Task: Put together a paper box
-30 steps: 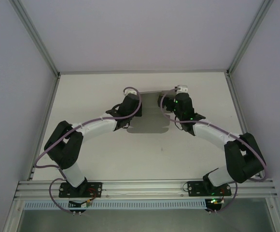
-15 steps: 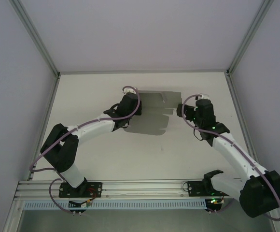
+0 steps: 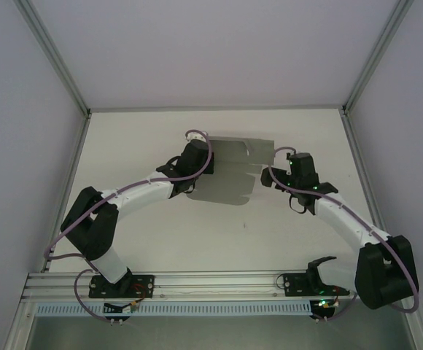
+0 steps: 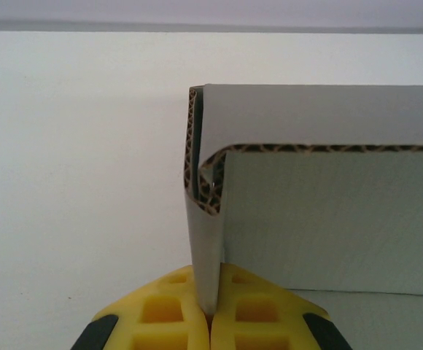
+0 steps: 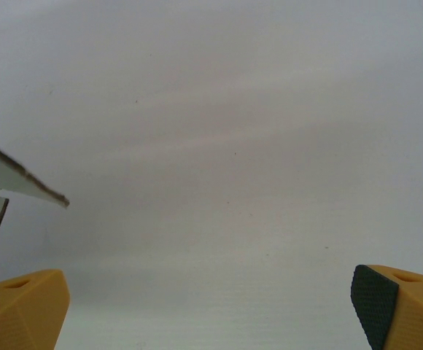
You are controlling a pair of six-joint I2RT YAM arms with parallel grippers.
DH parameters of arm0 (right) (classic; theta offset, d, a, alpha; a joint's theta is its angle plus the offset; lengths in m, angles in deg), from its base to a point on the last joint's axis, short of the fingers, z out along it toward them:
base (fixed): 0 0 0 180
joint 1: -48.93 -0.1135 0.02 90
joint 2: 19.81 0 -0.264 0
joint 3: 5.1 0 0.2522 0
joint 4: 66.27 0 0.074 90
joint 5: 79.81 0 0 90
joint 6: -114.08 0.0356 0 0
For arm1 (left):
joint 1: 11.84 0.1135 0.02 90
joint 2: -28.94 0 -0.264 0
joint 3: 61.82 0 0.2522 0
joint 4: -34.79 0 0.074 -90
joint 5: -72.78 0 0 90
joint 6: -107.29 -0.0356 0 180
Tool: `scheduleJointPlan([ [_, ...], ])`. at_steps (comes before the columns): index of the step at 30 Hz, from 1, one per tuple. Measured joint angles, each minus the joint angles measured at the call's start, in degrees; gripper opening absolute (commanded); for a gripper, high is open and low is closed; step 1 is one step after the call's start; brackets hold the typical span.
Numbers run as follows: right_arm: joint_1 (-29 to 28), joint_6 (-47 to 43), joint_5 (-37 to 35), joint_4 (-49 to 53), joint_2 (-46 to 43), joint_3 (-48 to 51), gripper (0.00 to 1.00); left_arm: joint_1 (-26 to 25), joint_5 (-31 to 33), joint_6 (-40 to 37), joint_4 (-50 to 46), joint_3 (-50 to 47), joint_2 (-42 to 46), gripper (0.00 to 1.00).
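Note:
The paper box [image 3: 230,171] is a grey corrugated cardboard sheet, partly folded, at the table's far middle. My left gripper [image 3: 197,155] is shut on its left side wall; in the left wrist view the yellow fingers [image 4: 175,317] pinch the upright folded wall of the paper box [image 4: 328,211], whose back wall stands up beyond. My right gripper [image 3: 283,164] stands open just right of the sheet, holding nothing. In the right wrist view its gripper [image 5: 211,306] faces bare table, with a corner of the cardboard flap [image 5: 7,182] at the left edge.
The white table [image 3: 153,233] is enclosed by pale walls and aluminium posts [image 3: 51,55]. A metal rail [image 3: 219,284] carries both arm bases at the near edge. Purple cables loop along both arms.
My right arm let go of the sheet's right side, swung out to the right, then came back toward the sheet's right edge. The left gripper kept its grip; the sheet shifted slightly.

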Motion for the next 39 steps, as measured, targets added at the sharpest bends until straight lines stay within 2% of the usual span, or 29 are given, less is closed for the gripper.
scheduleJointPlan([
  [16,0.1,-1.8,7.5,-3.6,3.0,-3.8,1.0,0.4,-2.0,-1.3,0.0,0.0,0.0,0.0],
  [24,-1.6,-1.6,11.7,-9.4,7.0,-4.4,1.0,0.4,-4.2,-0.4,0.3,0.0,0.0,0.0],
  [31,-5.4,0.4,4.6,-14.7,11.7,-5.2,1.0,1.3,-3.5,1.3,-0.4,0.0,-0.6,0.0],
  [39,-14.0,3.1,-16.4,-17.3,16.1,-6.8,1.0,1.3,-2.1,2.7,-0.4,0.0,-0.7,0.0],
])
